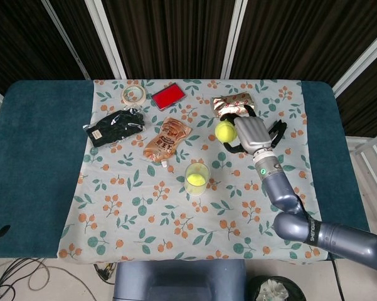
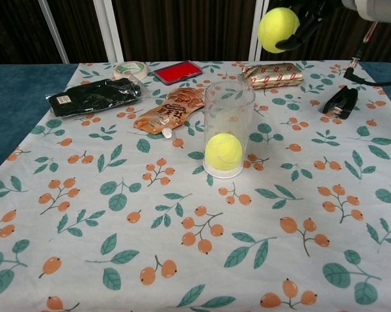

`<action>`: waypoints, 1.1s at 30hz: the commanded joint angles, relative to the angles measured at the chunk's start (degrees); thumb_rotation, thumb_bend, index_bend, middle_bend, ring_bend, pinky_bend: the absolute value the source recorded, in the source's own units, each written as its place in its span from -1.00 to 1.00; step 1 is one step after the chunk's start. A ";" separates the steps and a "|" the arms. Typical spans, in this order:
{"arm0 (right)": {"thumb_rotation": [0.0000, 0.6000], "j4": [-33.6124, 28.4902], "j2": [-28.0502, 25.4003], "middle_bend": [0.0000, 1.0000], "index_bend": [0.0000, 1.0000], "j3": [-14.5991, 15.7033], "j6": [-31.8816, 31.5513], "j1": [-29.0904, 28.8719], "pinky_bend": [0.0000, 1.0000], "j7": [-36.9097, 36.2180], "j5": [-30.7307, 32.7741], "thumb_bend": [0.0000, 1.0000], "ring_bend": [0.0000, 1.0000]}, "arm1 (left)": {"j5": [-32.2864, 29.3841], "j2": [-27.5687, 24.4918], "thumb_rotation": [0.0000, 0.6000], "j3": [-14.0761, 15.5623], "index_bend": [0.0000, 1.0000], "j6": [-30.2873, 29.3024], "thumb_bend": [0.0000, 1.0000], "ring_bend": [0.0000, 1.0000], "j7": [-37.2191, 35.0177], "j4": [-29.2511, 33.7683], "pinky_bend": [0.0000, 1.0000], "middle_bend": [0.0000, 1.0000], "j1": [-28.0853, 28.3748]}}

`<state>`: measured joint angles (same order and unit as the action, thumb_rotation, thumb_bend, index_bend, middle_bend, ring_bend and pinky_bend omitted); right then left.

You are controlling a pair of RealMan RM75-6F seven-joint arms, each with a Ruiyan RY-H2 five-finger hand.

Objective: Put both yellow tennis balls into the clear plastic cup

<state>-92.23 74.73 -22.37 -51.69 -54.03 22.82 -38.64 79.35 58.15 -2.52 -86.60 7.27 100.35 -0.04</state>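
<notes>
— Yellow: where are the 2 tennis balls?
— 1 tennis ball [image 2: 223, 151] sits at the bottom of the clear plastic cup [image 2: 228, 129] on the tabletop [image 2: 182, 221]. The right hand [image 1: 251, 135] grips the other ball [image 1: 225, 131] in the air, above and right of the cup.
— The left hand?
— Mostly out of sight, only its fingers showing at the far left edge.

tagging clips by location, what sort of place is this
Probably a lab or test room staged for robot trials, not a home: a table under a floral cloth, dark slatted wall panels, loose cables on the floor.
</notes>
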 commanded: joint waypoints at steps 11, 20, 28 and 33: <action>1.00 -15.24 -2.77 -0.15 -0.05 0.28 -4.58 -3.77 -0.97 5.41 2.21 -0.04 0.08 | -0.01 -0.44 1.00 -0.09 -0.61 0.02 -0.92 -1.00 -0.99 -0.07 -0.79 -1.00 -0.05; 1.00 -19.75 -4.38 -0.16 -0.05 2.82 -3.98 -3.62 -0.97 5.38 1.44 -0.04 0.07 | 0.15 -0.42 1.00 -0.05 -0.61 -0.19 -0.92 -1.00 -0.99 -0.10 -0.79 -1.00 -0.16; 1.00 -21.44 -5.23 -0.21 -0.05 5.84 -2.56 -3.37 -0.97 5.48 -0.06 -0.04 0.02 | 0.15 -0.23 1.00 0.01 -0.61 0.03 -0.92 -1.00 -0.51 -0.12 -0.79 -1.00 -0.03; 1.00 -20.81 -4.40 -0.27 -0.09 7.38 -2.15 -3.97 -0.99 5.84 0.02 -0.04 -0.11 | 0.00 -0.15 1.00 -0.05 -0.61 -0.02 -0.92 -1.00 -0.32 -0.12 -0.79 -1.00 -0.04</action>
<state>-113.10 70.22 -15.12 -53.94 -57.90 28.63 -38.74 79.36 58.01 -2.57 -86.62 6.94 100.23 -0.08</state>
